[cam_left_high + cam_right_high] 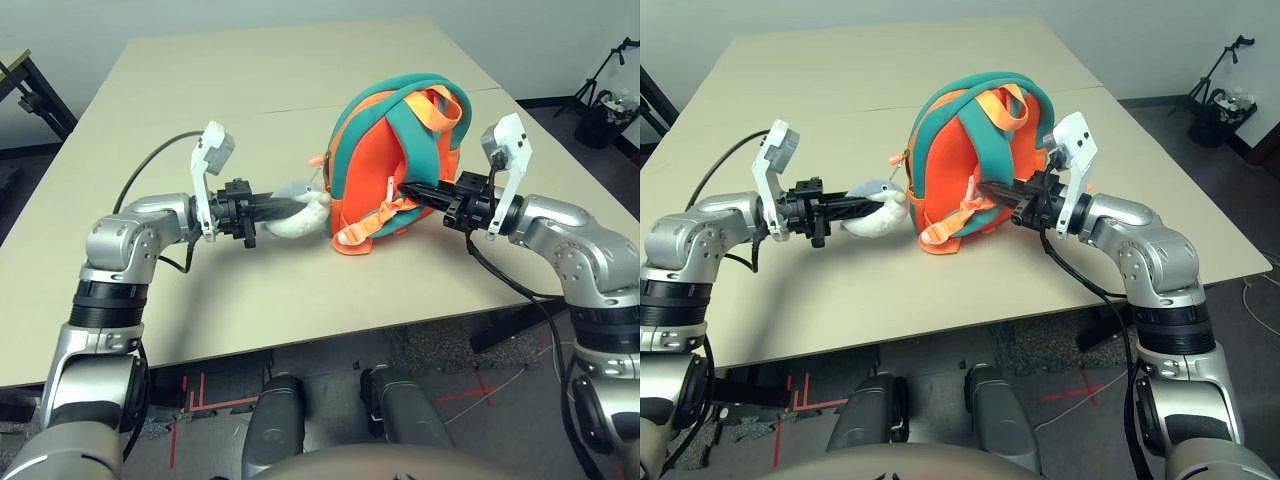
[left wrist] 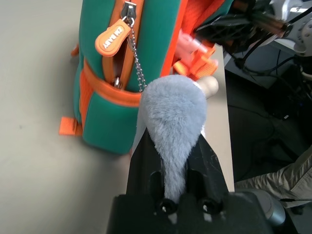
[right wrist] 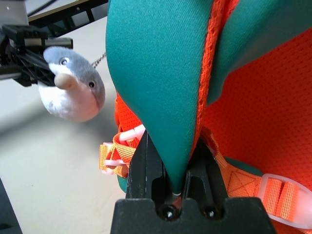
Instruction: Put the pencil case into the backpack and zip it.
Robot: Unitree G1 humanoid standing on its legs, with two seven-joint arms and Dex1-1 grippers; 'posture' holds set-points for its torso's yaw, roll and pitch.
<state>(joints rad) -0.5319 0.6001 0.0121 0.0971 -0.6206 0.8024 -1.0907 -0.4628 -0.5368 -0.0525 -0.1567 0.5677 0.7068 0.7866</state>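
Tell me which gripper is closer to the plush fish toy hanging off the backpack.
Left. The left gripper is shut on the plush fish toy itself, beside the backpack. The right gripper is on the backpack's right side, shut on a teal strap.

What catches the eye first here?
A bright teal and orange backpack stands upright on the tan table, its orange back facing the robot. The left gripper is shut on the grey plush fish chained to its zipper; the right gripper pinches a teal strap.
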